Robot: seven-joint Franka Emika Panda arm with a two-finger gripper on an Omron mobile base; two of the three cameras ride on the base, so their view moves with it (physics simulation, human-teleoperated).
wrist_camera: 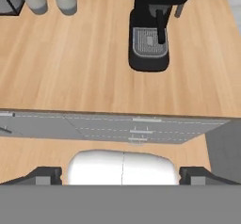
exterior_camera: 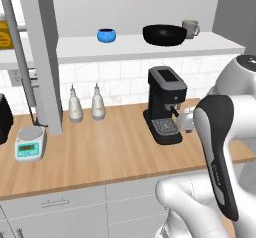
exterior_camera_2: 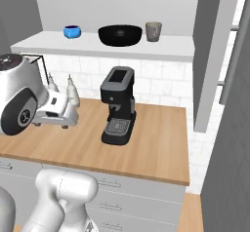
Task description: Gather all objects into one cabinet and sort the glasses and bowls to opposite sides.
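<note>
Counting along the cabinet (exterior_camera: 75,49) board, you have one small blue bowl (exterior_camera: 106,35) at the left, one wide black bowl (exterior_camera: 164,35) right of it, and one grey-beige mug (exterior_camera: 190,28) just beside the black bowl's right side. Below on the wooden counter (exterior_camera: 100,147) stand two white spray bottles (exterior_camera: 86,103), one black coffee machine (exterior_camera: 166,103) and one small scale (exterior_camera: 30,144). You can read no writing anywhere. Your gripper (wrist_camera: 120,176) hangs over the counter's near edge, jaws spread wide, holding nothing.
</note>
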